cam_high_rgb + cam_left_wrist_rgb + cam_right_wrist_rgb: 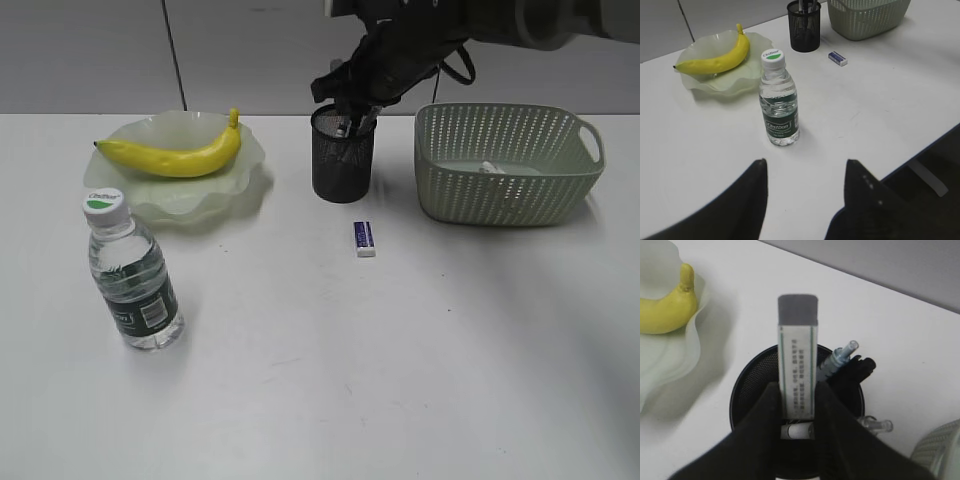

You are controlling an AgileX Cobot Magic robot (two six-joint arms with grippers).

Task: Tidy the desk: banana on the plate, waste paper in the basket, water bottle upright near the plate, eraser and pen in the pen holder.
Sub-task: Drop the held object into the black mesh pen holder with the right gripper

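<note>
Black pen holder [795, 405] sat under right gripper [797, 405], fingers pinching an eraser [798, 360] for dropping in; left gripper [805, 192] spread, idle.

The right arm [420, 45] is black with a looped black cable; both grippers' fingers [757, 200] are matte black.

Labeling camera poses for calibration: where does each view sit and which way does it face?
Exterior: in front of the desk, slanting down; right arm over the pen holder.
Left wrist: above the near edge, facing the bottle; open left end effector at the bottom.
Right wrist: straight above the pen holder; right end effector clamps an eraser.
Shared: all show the banana and pen holder.
</note>
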